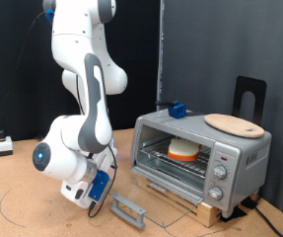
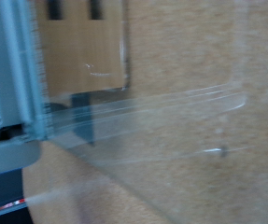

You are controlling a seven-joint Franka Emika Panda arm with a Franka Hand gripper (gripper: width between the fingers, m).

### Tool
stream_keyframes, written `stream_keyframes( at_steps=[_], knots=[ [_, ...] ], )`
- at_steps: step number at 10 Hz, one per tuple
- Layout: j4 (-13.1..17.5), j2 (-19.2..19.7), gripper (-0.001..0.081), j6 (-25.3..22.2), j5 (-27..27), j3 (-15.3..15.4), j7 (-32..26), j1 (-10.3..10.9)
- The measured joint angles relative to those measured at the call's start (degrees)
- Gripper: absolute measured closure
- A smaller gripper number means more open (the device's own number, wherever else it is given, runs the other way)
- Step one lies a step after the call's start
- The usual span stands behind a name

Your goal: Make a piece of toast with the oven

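Piece of toast [image 1: 182, 150]: lies inside the oven [image 1: 242, 156], on the wire rack, pale top up with the orange-brown crust showing along its lower edge. It sits near the middle of the cavity and nothing touches it from above.

Oven: stands at the right of the exterior view, raised on a wooden plank [image 1: 206, 210] on the cork-coloured table [image 1: 23, 212]. The two knobs are in a column on the right front panel. The glass door [image 1: 146, 193] is dropped open, sloping down and left from the oven mouth, with its grey handle bar [image 1: 129, 208] low over the table. In the wrist view the door [image 2: 162, 107] fills most of the picture as a clear pane with the table visible through it; that picture is blurred, and finer detail cannot be read.

On the oven roof: a round wooden board [image 1: 235, 124] at the right, and a small blue object [image 1: 177, 110] at the far left corner. A black stand [image 1: 249, 94] rises behind the oven.

Gripper [image 1: 94, 203]: low over the table, just left of the door's handle bar, the arm folded down above it. Contact with the handle cannot be confirmed. Whether the fingers stand wide or narrow cannot be told, and nothing is seen between them. The fingers do not show in the wrist view.

Remainder: a small white box [image 1: 0, 146] at the far left and a thin cable [image 1: 13, 202] curving over the table
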Motion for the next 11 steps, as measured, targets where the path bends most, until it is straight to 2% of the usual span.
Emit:
stream_keyframes(
  at_steps=[3, 5, 7, 11],
  knots=[
    [-0.04, -4.11, -0.0004, -7.31, 2.78, -0.05, -5.71, -1.67],
    [-0.01, -7.04, -0.0004, -11.47, 4.35, -0.10, -7.58, -2.37],
    [-0.02, -10.04, -0.0004, -14.82, 4.60, 0.21, -7.56, -2.28],
    [-0.48, -15.18, -0.0004, -21.30, 3.98, 2.71, -8.23, -1.68]
  ],
)
